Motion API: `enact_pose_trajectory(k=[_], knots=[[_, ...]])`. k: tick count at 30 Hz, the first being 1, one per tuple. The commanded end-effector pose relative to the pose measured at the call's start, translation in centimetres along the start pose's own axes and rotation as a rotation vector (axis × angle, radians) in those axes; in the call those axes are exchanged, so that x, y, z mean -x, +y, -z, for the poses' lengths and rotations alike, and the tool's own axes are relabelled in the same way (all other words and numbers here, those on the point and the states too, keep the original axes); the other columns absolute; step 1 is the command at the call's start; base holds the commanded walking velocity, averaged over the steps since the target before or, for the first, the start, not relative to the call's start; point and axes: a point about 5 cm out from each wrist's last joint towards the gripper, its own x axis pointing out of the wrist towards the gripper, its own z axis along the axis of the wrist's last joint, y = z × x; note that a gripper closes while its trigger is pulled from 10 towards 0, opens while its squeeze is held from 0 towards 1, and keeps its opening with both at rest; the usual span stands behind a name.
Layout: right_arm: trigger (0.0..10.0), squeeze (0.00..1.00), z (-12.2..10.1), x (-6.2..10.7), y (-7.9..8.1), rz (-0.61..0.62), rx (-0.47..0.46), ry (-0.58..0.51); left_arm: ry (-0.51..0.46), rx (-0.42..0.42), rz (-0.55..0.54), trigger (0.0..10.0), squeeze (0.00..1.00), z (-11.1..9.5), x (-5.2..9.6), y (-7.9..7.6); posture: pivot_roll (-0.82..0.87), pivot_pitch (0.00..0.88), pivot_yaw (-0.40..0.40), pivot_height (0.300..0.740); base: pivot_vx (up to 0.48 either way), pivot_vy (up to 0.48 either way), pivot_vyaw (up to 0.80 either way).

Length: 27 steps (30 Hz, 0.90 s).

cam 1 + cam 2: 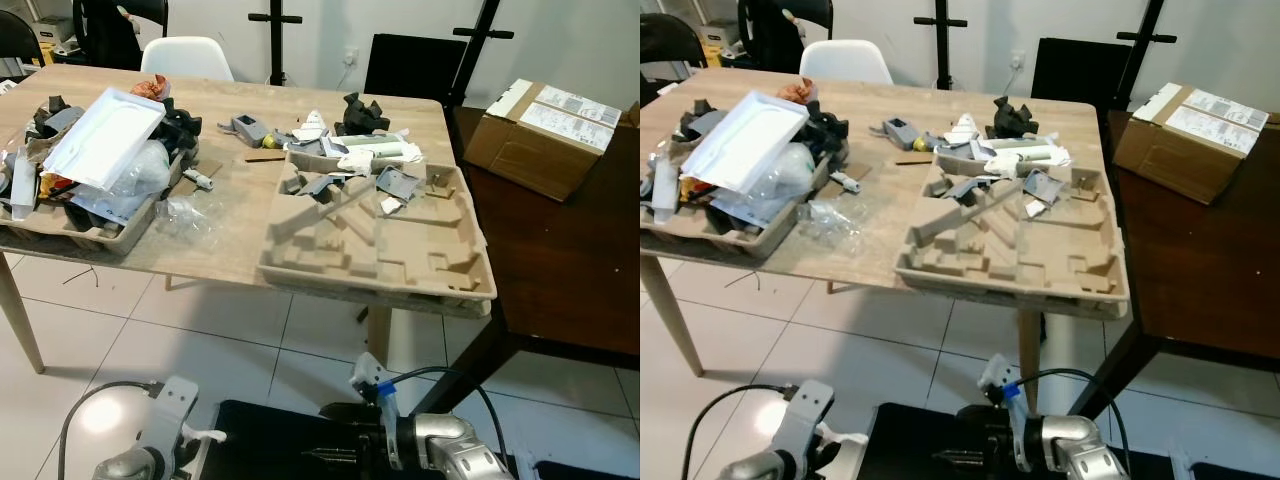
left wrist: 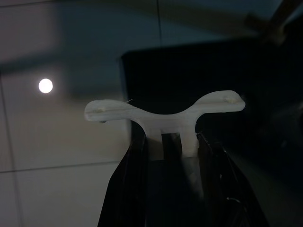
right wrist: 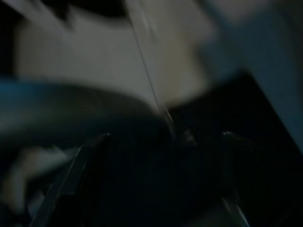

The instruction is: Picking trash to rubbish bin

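Note:
Low in the left eye view, my left gripper (image 1: 196,437) is shut on a small white T-shaped plastic piece (image 1: 210,436). The left wrist view shows that white piece (image 2: 161,111) pinched between the black fingers (image 2: 137,156), held over the edge of a black bin (image 2: 213,71). The bin (image 1: 270,430) lies on the floor between my arms. My right gripper (image 1: 335,455) hangs over the bin's dark opening. The right wrist view is dark and blurred, with the right gripper (image 3: 156,142) showing its fingers wide apart. Trash (image 1: 345,150) is scattered across the wooden table (image 1: 230,235).
A moulded pulp tray (image 1: 400,255) overhangs the table's front edge, and another pulp tray (image 1: 90,235) piled with plastic wrap sits at the left. A dark table (image 1: 570,270) with a cardboard box (image 1: 545,125) stands to the right. White tiled floor (image 1: 200,340) lies ahead.

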Motion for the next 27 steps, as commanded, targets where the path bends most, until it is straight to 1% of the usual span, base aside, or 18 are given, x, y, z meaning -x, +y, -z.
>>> enact_pose_trajectory(k=[1,2,4,5,6,7,10,11,12,14,15,17,18,19,21,23,25,27], knots=[[10.0,0.0,2.3,-0.1,-1.1,0.223,0.028,0.163,0.038,0.034,-0.004,0.0,0.0,1.3,-0.4,-1.1,-0.01,0.114,0.008,0.74,0.0,0.0,0.0],[10.0,0.0,2.3,-0.1,-1.1,0.223,0.028,0.163,0.038,0.034,-0.004,0.0,0.0,1.3,-0.4,-1.1,-0.01,0.114,0.008,0.74,0.0,0.0,0.0],[10.0,0.0,3.0,0.1,-1.8,0.386,0.008,0.21,0.049,0.052,-0.02,0.0,0.0,1.7,-0.8,-1.7,-0.01,0.115,0.01,0.74,0.0,0.0,0.0],[10.0,0.0,3.0,0.1,-1.8,0.386,0.008,0.21,0.049,0.052,-0.02,0.0,0.0,1.7,-0.8,-1.7,-0.01,0.115,0.01,0.74,0.0,0.0,0.0],[10.0,0.0,3.9,0.3,-2.2,0.549,-0.115,0.204,0.083,0.09,-0.062,0.0,0.0,2.7,-1.0,-1.9,0.0,0.115,0.011,0.74,0.0,0.0,0.0],[10.0,0.0,3.9,0.3,-2.2,0.549,-0.115,0.204,0.083,0.09,-0.062,0.0,0.0,2.7,-1.0,-1.9,0.0,0.115,0.011,0.74,0.0,0.0,0.0],[10.0,0.0,5.2,0.7,-2.0,0.655,-0.24,0.218,0.098,0.099,-0.101,0.0,0.0,3.3,-1.0,-2.0,0.0,0.116,0.021,0.74,0.0,0.0,0.0],[10.0,0.0,5.2,0.7,-2.0,0.655,-0.24,0.218,0.098,0.099,-0.101,0.0,0.0,3.3,-1.0,-2.0,0.0,0.116,0.021,0.74,0.0,0.0,0.0],[10.0,0.0,5.7,0.8,-1.9,0.693,-0.285,0.21,0.082,0.106,-0.108,0.0,0.0,3.1,-1.1,-2.0,0.0,0.116,0.022,0.74,0.0,0.0,0.0],[10.0,0.0,6.7,1.2,-1.9,0.787,-0.413,0.181,0.021,0.149,-0.119,0.0,0.0,2.3,-1.3,-2.2,0.0,0.111,0.025,0.74,0.0,0.0,0.0],[10.0,0.0,6.7,1.2,-1.9,0.787,-0.413,0.181,0.021,0.149,-0.119,0.0,0.0,2.3,-1.3,-2.2,0.0,0.111,0.025,0.74,0.0,0.0,0.0],[10.0,0.0,7.3,1.5,-1.8,0.851,-0.51,0.156,-0.04,0.192,-0.116,0.0,0.0,1.5,-1.5,-2.5,0.0,0.101,0.025,0.74,0.0,0.0,0.0],[10.0,0.0,7.3,1.5,-1.8,0.851,-0.51,0.156,-0.04,0.192,-0.116,0.0,0.0,1.5,-1.5,-2.5,0.0,0.101,0.025,0.74,0.0,0.0,0.0],[10.0,0.0,7.9,1.5,-1.5,0.849,-0.554,0.16,-0.039,0.201,-0.106,10.0,0.0,1.5,-1.7,-2.7,0.0,0.088,0.016,0.74,0.0,0.0,0.0],[10.0,0.0,8.7,1.4,-0.8,0.833,-0.597,0.193,-0.028,0.196,-0.104,10.0,0.0,1.6,-1.8,-3.0,-0.01,0.1,0.019,0.74,0.0,0.0,0.0],[10.0,0.0,9.5,1.3,-0.1,0.791,-0.571,0.25,-0.015,0.237,-0.096,10.0,0.0,2.0,-1.9,-3.3,-0.02,0.098,0.037,0.74,0.0,0.0,0.0],[10.0,0.0,9.7,1.5,-0.1,0.8,-0.568,0.262,-0.017,0.236,-0.098,10.0,0.0,2.0,-1.9,-3.4,-0.02,0.102,0.031,0.74,0.0,0.0,0.0],[10.0,0.0,10.4,2.1,-0.1,0.83,-0.576,0.311,-0.029,0.2,-0.106,10.0,0.0,1.9,-1.9,-3.5,-0.02,0.097,0.02,0.74,0.0,0.0,0.0]])
